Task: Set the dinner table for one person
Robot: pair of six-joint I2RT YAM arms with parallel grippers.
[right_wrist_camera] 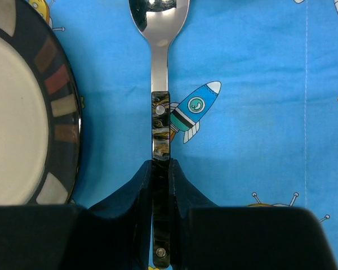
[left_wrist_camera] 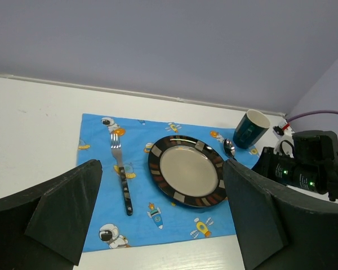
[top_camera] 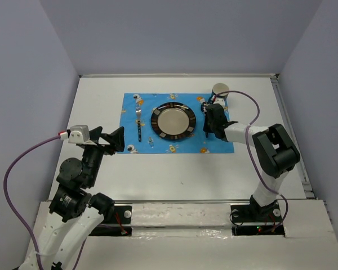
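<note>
— Right claw (right_wrist_camera: 160, 166) first: clamped on the dark marbled handle of the spoon (right_wrist_camera: 160, 107), pads (right_wrist_camera: 132, 191) either side, bowl pointing straight ahead.
— Down on the cloth or hanging above it?
— Cannot tell from up close; very low, at any rate. Directly under: the blue placemat (right_wrist_camera: 242, 140). Just to the left: the plate (right_wrist_camera: 22, 112), rim near the handle but apart from it.
— So, likely the spoon-laying step. Worries?
— Several. Letting go too high: a bounce, maybe a clink into that rim, or a crooked lie. Pressing down while sliding: a dragged, rucked cloth, with plate and all shifting. Opening unevenly: a handle stuck to one pad and flicked sideways.
— And further out?
— Ahead, past the spoon's bowl: the mug (left_wrist_camera: 250, 129), close enough to be clipped by a careless lift or forward swing; tall, probably easy to topple. Across the plate, well to the left: the fork (left_wrist_camera: 123, 174), lying straight, out of harm's way from this side.
— Other arm?
— Left claw (top_camera: 115, 139): spread wide, holding nothing, hovering well apart by the near left corner of the cloth. No clash unless sent inward.
— Task's own thing?
— Counter (top_camera: 174, 174): beneath the cloth under the claw, reaching out white on every side.
</note>
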